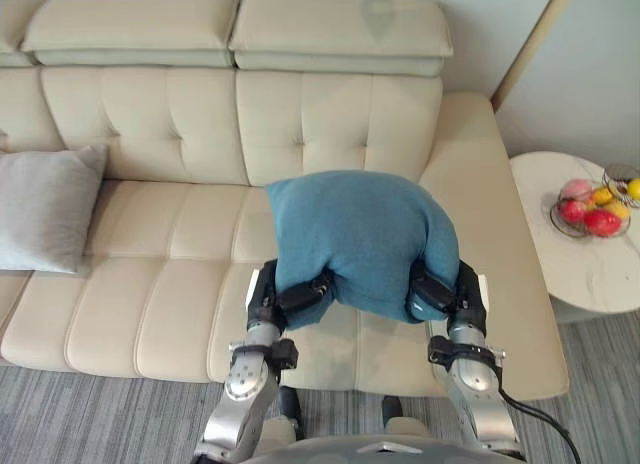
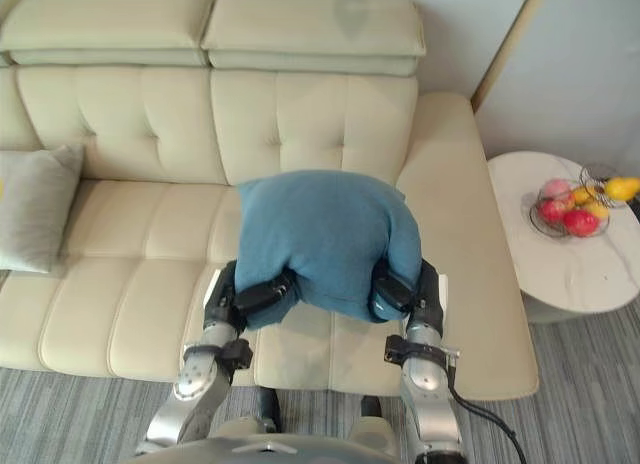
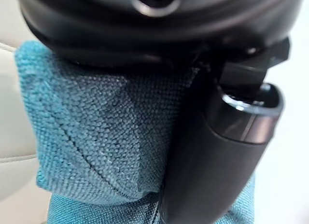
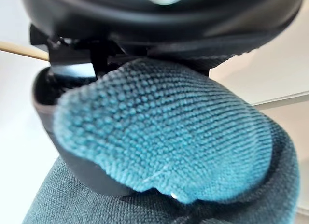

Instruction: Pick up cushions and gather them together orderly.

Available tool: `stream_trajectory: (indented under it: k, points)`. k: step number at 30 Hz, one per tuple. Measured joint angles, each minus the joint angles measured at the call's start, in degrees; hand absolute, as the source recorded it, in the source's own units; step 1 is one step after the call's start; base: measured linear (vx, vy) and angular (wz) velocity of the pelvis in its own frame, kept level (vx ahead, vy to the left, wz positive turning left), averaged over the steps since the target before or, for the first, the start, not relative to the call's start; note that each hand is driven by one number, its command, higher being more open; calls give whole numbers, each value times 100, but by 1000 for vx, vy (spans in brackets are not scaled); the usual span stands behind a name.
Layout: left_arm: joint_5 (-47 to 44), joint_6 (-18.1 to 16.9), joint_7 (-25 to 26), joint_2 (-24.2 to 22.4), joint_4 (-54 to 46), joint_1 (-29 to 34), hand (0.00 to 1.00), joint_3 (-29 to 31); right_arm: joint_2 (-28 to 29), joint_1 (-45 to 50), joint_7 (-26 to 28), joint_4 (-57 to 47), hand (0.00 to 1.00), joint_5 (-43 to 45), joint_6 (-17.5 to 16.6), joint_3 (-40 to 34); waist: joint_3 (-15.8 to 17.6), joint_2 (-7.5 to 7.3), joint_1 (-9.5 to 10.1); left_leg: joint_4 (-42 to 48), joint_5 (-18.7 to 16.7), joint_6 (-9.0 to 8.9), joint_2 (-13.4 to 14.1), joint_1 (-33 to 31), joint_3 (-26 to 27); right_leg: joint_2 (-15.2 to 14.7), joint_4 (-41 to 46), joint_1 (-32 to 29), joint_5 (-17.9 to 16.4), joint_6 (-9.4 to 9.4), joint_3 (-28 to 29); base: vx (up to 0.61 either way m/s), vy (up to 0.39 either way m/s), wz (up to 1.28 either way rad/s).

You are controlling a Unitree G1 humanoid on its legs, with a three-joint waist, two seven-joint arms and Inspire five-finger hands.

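The left hand (image 1: 298, 295) and the right hand (image 1: 432, 290) each had their fingers curled tight on a lower corner of the blue cushion (image 1: 360, 234), holding it over the seat of the sofa (image 1: 150, 304) toward its right end. A grey cushion (image 1: 45, 209) leaned at the sofa's left end.

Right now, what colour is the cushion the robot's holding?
The cushion is plain teal-blue with no pattern; it shows best in the left eye view.
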Motion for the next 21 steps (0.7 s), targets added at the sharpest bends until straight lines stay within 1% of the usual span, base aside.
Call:
stream_trajectory:
  k: [1,2,4,5,6,7,9,10,11,12,14,15,16,18,19,20,21]
  points:
    - [20,0,166,5,271,-565,0,7,-30,-460,-163,161,0,-69,56,1,30,6,-4,0,59,36,14,-198,5,17,2,-216,126,-24,4,-47,20,-5]
    - [21,0,213,8,332,-702,0,13,-43,-584,-209,198,0,-100,73,2,45,10,-4,-1,77,36,23,-250,4,22,0,-274,166,-21,4,-90,28,-12]
    - [23,-1,513,97,522,-1542,0,96,-100,-1493,-471,373,0,-215,128,4,345,41,2,-5,178,70,79,-476,17,59,3,-541,376,-62,11,-134,24,-12]
    - [23,-1,600,137,573,-1806,0,123,-125,-1766,-549,396,0,-215,153,4,420,47,4,-5,208,88,81,-571,17,60,4,-640,420,-70,10,-164,28,-5]
    - [34,-2,830,275,717,-2481,0,204,-184,-2463,-750,501,0,-245,162,14,536,52,23,-13,329,112,80,-870,14,60,6,-947,529,-61,12,-118,20,1]
    - [37,-2,949,328,838,-2938,0,306,-224,-2965,-873,628,0,-315,163,14,683,52,56,-19,397,128,80,-976,12,62,3,-1048,565,-74,11,-169,28,1]
    - [104,-3,1188,422,1044,-3538,0,354,-315,-3654,-1085,871,0,-438,164,15,833,68,129,-52,495,130,80,-1099,1,66,6,-1187,587,-76,3,-94,12,3]
    - [212,-11,1334,458,1227,-3986,100,406,-428,-4205,-1233,1142,100,-439,163,14,931,75,177,-138,607,126,79,-1183,-12,78,10,-1297,589,-74,-9,-55,-1,6]
    - [222,-14,1365,475,1278,-4146,100,456,-465,-4438,-1267,1273,100,-439,163,14,973,77,191,-183,662,118,80,-1212,-19,86,8,-1339,595,-69,-16,-52,-3,8]
    - [259,-30,1441,499,1417,-4447,100,524,-536,-4848,-1326,1502,100,-440,163,15,1055,99,210,-241,748,115,86,-1285,-48,104,5,-1416,619,-43,-31,-56,-6,8]
    - [259,-42,1569,525,1669,-4991,100,621,-677,-5519,-1418,1856,100,-440,164,13,1224,128,257,-335,894,110,97,-1409,-81,152,-8,-1565,689,-51,-50,-50,-2,7]
    - [259,-53,1607,533,1778,-5165,100,691,-713,-5756,-1453,1998,100,-441,164,11,1278,144,270,-379,952,106,103,-1456,-108,163,-20,-1604,701,-47,-73,-35,2,3]
    - [259,-54,1609,533,1789,-5174,100,694,-715,-5771,-1455,2013,100,-441,164,10,1283,145,271,-383,956,107,103,-1459,-112,164,-21,-1605,702,-48,-75,-29,2,14]
    - [258,-80,1752,579,2778,-6165,100,798,-938,-6748,-1530,2911,100,-437,173,-33,1598,177,268,-515,1162,65,134,-1596,-286,224,-24,-1733,767,-50,-217,-27,6,20]
    - [258,-79,1760,602,2911,-6287,100,804,-955,-6856,-1529,3014,100,-436,176,-48,1628,181,266,-514,1184,55,139,-1642,-312,229,-26,-1760,779,-44,-233,-11,11,17]
    - [255,-70,1760,678,3319,-6679,100,896,-982,-7167,-1503,3262,100,-390,181,-142,1763,181,247,-514,1244,58,150,-1749,-354,245,-34,-1844,820,-48,-286,12,10,11]
    - [254,-59,1751,700,3523,-6839,100,926,-972,-7274,-1485,3372,100,-367,182,-197,1826,179,247,-514,1270,59,152,-1798,-371,249,-35,-1888,832,-52,-297,20,20,10]
